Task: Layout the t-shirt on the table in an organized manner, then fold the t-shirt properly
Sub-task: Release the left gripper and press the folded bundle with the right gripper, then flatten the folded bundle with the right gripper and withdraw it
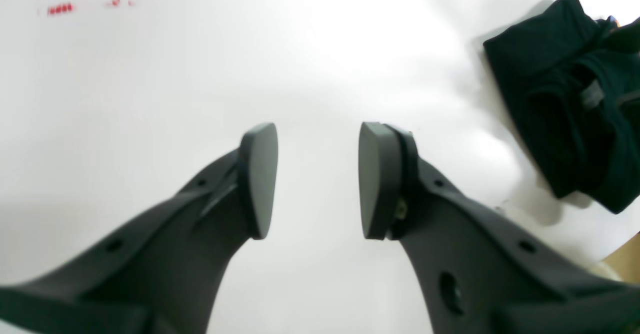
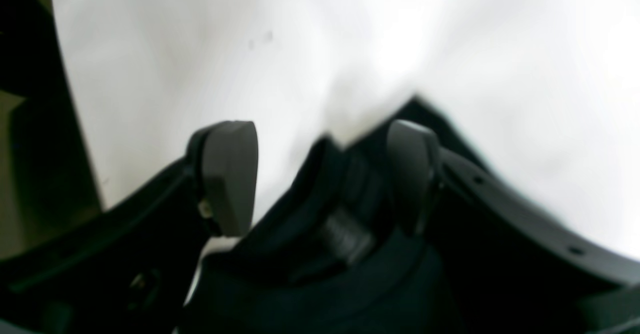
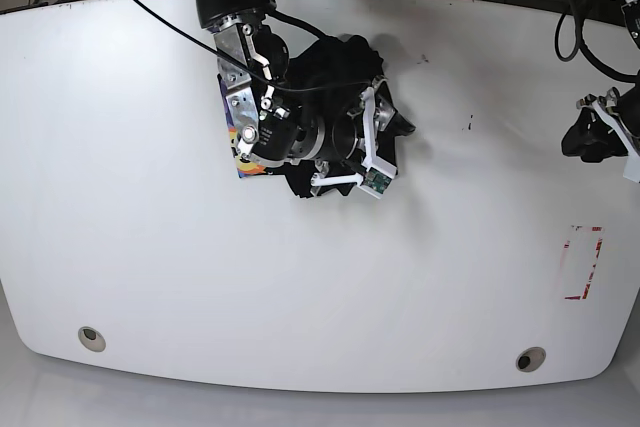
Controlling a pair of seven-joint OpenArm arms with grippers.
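The black t-shirt (image 3: 335, 57) lies crumpled in a heap on the far middle of the white counter (image 3: 150, 247). The right pincer (image 2: 320, 174) hovers high over it, pads (image 2: 227, 174) apart, with dark cloth bunched below them. The left pincer (image 1: 317, 179) hovers over bare counter, pads (image 1: 262, 174) apart and gripping nothing, well away from the shirt.

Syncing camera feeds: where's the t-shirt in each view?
Left wrist: t-shirt bunched at the right edge, clear of the open left gripper.
Right wrist: dark fabric fills the lower centre, below the right gripper's spread jaws.
Base: crumpled heap upper centre, partly under the right arm.
Shared landmark: white table.
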